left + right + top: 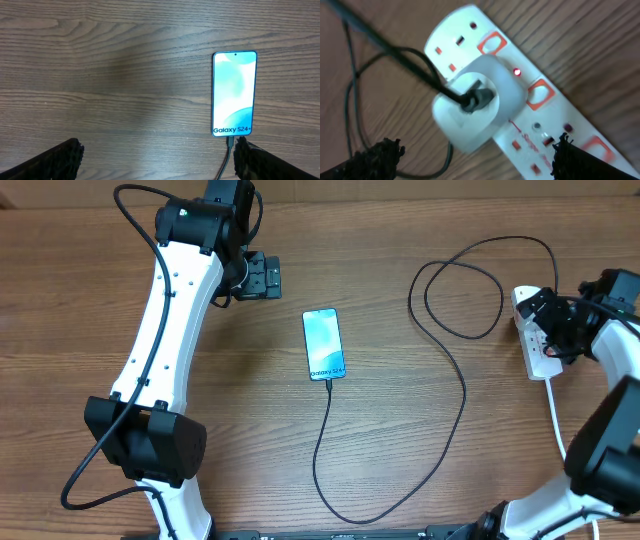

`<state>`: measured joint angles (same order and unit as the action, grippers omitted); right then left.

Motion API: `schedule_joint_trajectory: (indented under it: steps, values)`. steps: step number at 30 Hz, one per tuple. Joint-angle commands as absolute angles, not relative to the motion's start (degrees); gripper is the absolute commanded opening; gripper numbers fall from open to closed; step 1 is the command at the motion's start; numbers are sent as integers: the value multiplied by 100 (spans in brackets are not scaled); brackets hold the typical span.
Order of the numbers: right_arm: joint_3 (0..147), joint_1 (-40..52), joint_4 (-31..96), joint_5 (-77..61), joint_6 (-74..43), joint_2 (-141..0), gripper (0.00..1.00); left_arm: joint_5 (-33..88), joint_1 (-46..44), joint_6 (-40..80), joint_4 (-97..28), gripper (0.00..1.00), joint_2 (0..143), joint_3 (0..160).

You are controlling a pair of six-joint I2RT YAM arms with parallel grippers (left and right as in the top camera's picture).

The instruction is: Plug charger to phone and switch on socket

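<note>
The left gripper [157,150] hangs over the wooden table [100,75] with its jaws spread wide and nothing between them, its dark padded fingers [55,162] showing at the bottom corners of the left wrist view. The phone [234,93] lies flat ahead of this gripper and off toward its right finger, screen up and lit pale blue, the dark lettering at the end nearest the gripper. The charger [463,395], a thin black cable, is seated in that near end of the phone, just beside the right fingertip. From overhead, the cable runs away from the phone, bends round in a long curve, then loops once on its way across to the far side of the table. There the right gripper [480,150], also wide open and holding nothing, hovers just above the socket [465,32], a white power strip with red switch marks that lies slantwise beneath and ahead of it. A white adapter block [470,115] sits plugged into the strip between the two fingers without touching either, the black cable entering its face. A small red light [517,73] glows on the strip just beyond the adapter. The strip's thick white cord [555,410] trails back past the right arm.
</note>
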<state>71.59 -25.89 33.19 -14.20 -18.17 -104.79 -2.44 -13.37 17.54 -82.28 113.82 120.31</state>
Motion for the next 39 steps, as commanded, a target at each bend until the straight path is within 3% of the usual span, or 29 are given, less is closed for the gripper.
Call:
schedule_joint_trajectory:
  steps: [1,16,39]
  values:
    - [7170,-2611,3411,-1087,-1929,-9684,100,-340,-1313,1649,-8219,100,11410,12016]
    - [7172,-2604,4471,-1813,-1933,-6274,100,-340,-1313,1649,-8219,100,11410,12016]
    - [7170,-2600,4475,-1809,-1931,-7026,100,-340,-1313,1647,-8219,100,11410,12016]
